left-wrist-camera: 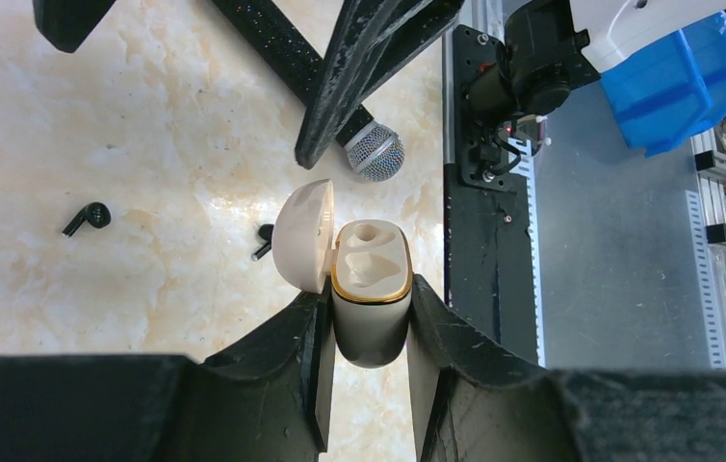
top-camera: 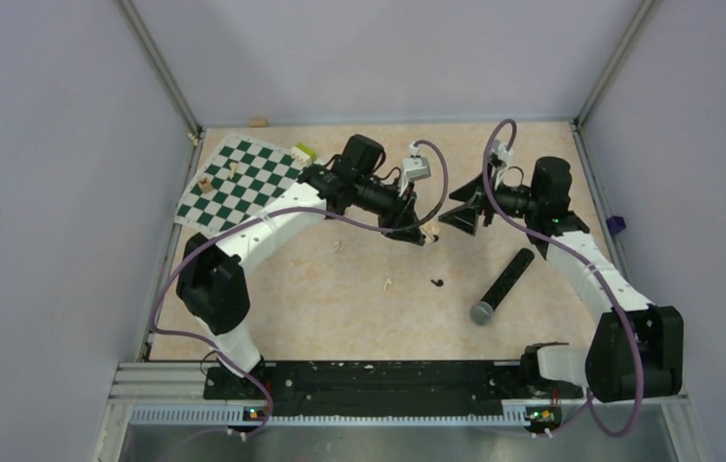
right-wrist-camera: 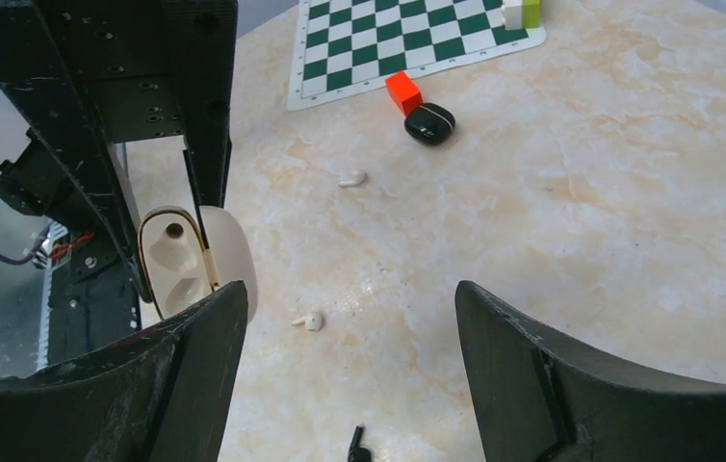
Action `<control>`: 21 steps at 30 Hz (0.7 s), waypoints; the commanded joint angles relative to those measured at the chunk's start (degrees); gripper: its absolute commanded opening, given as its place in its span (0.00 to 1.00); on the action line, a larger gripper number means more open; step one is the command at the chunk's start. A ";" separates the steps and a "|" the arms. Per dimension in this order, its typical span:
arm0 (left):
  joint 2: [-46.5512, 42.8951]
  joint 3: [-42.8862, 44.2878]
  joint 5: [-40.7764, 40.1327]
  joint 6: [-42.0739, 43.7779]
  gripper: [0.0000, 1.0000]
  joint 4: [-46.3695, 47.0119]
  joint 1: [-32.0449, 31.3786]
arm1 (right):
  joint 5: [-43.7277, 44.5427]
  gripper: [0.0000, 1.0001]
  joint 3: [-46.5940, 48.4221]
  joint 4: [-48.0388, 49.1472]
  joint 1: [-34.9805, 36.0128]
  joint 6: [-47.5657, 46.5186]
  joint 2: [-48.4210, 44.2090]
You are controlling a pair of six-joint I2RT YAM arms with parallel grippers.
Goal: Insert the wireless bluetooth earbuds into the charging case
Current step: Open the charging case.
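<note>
My left gripper (left-wrist-camera: 371,300) is shut on a cream-white case (left-wrist-camera: 371,332) with a gold rim. Its lid is open and both sockets are empty. It also shows in the right wrist view (right-wrist-camera: 174,265). Two tiny black earbuds (left-wrist-camera: 88,218) (left-wrist-camera: 263,241) lie on the table beyond it; one shows in the top view (top-camera: 436,282). The black glossy charging case (right-wrist-camera: 429,124) sits shut beside an orange-red block (right-wrist-camera: 401,92). My right gripper (right-wrist-camera: 348,300) is open and empty, just right of the held case, above the table.
Two white earbuds (right-wrist-camera: 352,178) (right-wrist-camera: 309,320) lie on the table. A black microphone (top-camera: 502,287) with a grey head lies at the right. A green chessboard (top-camera: 239,183) lies at the back left, with a yellow-green block (right-wrist-camera: 521,12) at its corner.
</note>
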 commanded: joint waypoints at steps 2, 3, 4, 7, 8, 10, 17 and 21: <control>-4.11 2.70 0.36 2.82 0.00 -1.33 0.53 | -5.56 0.79 2.35 3.48 -1.85 2.41 -3.86; -4.37 3.18 0.04 3.22 0.00 -1.87 1.04 | -5.81 0.80 2.06 4.07 -2.28 2.84 -4.49; -4.51 3.63 -0.21 3.55 0.00 -2.25 1.77 | -5.99 0.80 1.70 5.06 -2.63 3.59 -4.65; -5.43 4.37 -0.22 3.81 0.00 -2.99 4.85 | -5.59 0.80 0.75 7.95 -4.08 6.48 -3.85; -5.88 4.44 -0.21 4.09 0.00 -3.30 6.02 | -4.76 0.78 0.75 8.15 -4.26 6.80 -3.13; -6.99 3.94 -0.08 4.49 0.00 -3.77 8.42 | -0.28 0.72 1.15 6.62 -4.24 5.98 -1.31; -12.22 -3.59 1.68 7.03 0.00 -4.61 14.01 | 3.58 0.62 5.23 -0.44 -4.06 6.27 11.92; -15.76 -9.63 -0.12 9.04 0.00 -4.37 15.57 | 4.28 0.52 12.02 -11.74 -2.65 2.47 21.09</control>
